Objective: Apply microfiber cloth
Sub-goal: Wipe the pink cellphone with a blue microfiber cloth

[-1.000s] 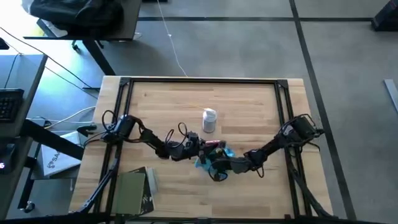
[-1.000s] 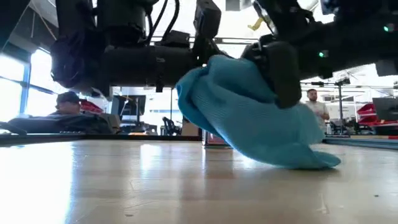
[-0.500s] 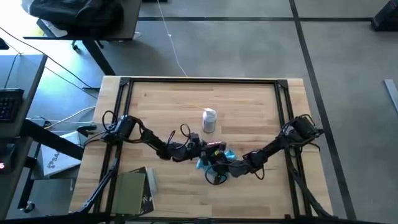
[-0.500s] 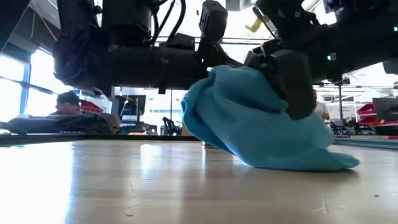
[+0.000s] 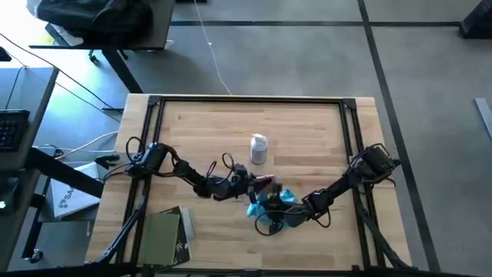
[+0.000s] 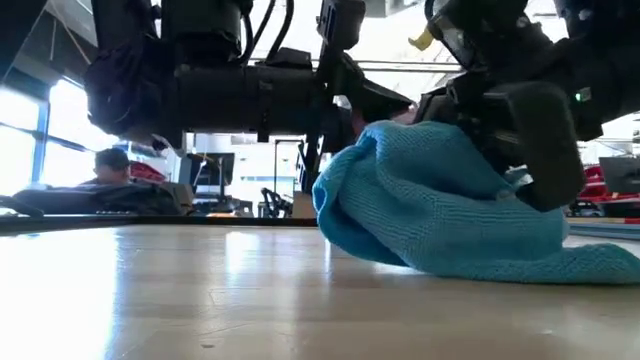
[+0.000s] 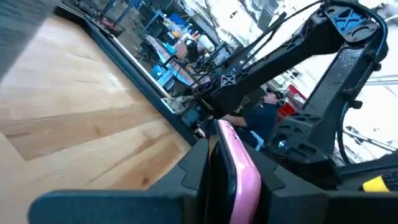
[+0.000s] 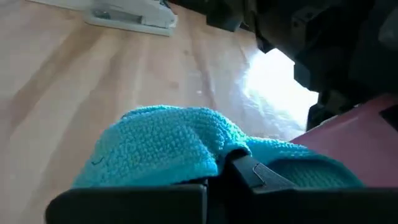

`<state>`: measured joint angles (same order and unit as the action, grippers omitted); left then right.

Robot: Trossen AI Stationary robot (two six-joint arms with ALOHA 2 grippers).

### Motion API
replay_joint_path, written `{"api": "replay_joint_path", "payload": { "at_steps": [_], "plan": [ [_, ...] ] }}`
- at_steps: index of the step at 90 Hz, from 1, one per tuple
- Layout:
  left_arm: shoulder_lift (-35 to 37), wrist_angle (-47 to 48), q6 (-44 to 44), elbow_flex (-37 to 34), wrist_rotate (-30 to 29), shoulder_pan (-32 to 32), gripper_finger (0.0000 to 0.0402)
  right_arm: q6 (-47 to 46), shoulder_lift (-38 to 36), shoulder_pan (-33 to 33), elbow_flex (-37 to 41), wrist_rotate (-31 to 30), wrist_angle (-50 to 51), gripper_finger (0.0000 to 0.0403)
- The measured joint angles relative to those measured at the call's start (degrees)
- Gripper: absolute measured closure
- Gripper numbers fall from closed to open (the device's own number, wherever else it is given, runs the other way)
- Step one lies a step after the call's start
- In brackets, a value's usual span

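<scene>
Low view puts the soft turquoise-blue microfiber cloth [image 6: 450,210] closest, a bunched heap resting on the pale wooden desk [image 6: 200,300] with one flap trailing flat along the boards toward the picture's right edge. The right arm's dark two-finger hand [image 6: 525,150] presses into the top of that heap, its fingers clamped on a fold of the fabric; the right wrist view confirms this, with turquoise weave [image 8: 168,149] gathered against the dark fingers [image 8: 252,171] and a flat pink object's edge [image 8: 360,143] just beyond. Directly behind the cloth, the left arm's dark hand [image 6: 350,95] reaches in level above the desk. Its own wrist view shows the small, flat pink object [image 7: 239,171] standing on edge between the two dark fingers [image 7: 193,177], gripped tight, with the right arm's dark links [image 7: 311,81] rising beyond it. From the high view, the cloth [image 5: 270,200] lies near the middle of the desk, toward the near edge, touching the right hand [image 5: 278,218], with the left hand [image 5: 254,182] and its pink object [image 5: 265,179] just beside it on the far side. Farther back stands a small white bottle with a pale cap [image 5: 259,148], apart from both hands. At the desk's near left corner lies a dark olive-green book [image 5: 163,238]. Across the room in the low view, a seated person in a dark cap [image 6: 110,165] shows at the left.
</scene>
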<state>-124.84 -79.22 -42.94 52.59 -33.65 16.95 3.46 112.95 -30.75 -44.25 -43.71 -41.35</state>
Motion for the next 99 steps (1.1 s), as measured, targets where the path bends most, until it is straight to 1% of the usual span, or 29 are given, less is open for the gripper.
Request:
{"api": "replay_joint_path", "payload": {
  "at_steps": [12,24,34,46,65,80,85,93,99],
  "plan": [
    [0.0,0.5,-0.1,0.0,-0.6,-0.1,0.036,2.0,0.0,0.4,0.0,-6.6,-2.9,0.0403],
    [0.0,1.2,-0.4,0.0,-0.1,-0.1,0.036,6.2,0.0,0.4,0.0,-12.7,-7.2,0.0403],
    [0.0,1.7,-0.5,-0.1,-0.5,-0.2,0.036,10.5,0.0,0.1,0.0,-18.6,-7.2,0.0403],
    [0.0,1.6,-0.5,-0.1,-0.6,-0.2,0.036,12.9,0.0,-0.4,0.0,-23.0,-6.9,0.0403],
    [0.0,1.5,-0.6,-0.1,-0.6,-0.2,0.036,13.6,0.0,-2.2,0.1,-32.7,-4.3,0.0403],
    [0.0,1.3,-1.7,-0.1,-0.1,-0.2,0.036,13.7,0.0,-3.5,0.1,-38.9,-3.7,0.0403],
    [0.0,1.3,-1.8,-0.1,-0.1,-0.2,0.036,13.8,-0.1,-3.8,0.1,-40.5,-3.6,0.0403],
    [0.0,1.1,-1.8,-0.1,0.2,-0.1,0.036,13.7,-0.7,-4.2,0.2,-41.4,-3.5,0.0403],
    [0.1,1.0,-2.2,-0.1,0.4,-0.1,0.036,14.4,-1.1,-4.6,0.1,-43.8,-3.5,0.0403]
  ]
}}
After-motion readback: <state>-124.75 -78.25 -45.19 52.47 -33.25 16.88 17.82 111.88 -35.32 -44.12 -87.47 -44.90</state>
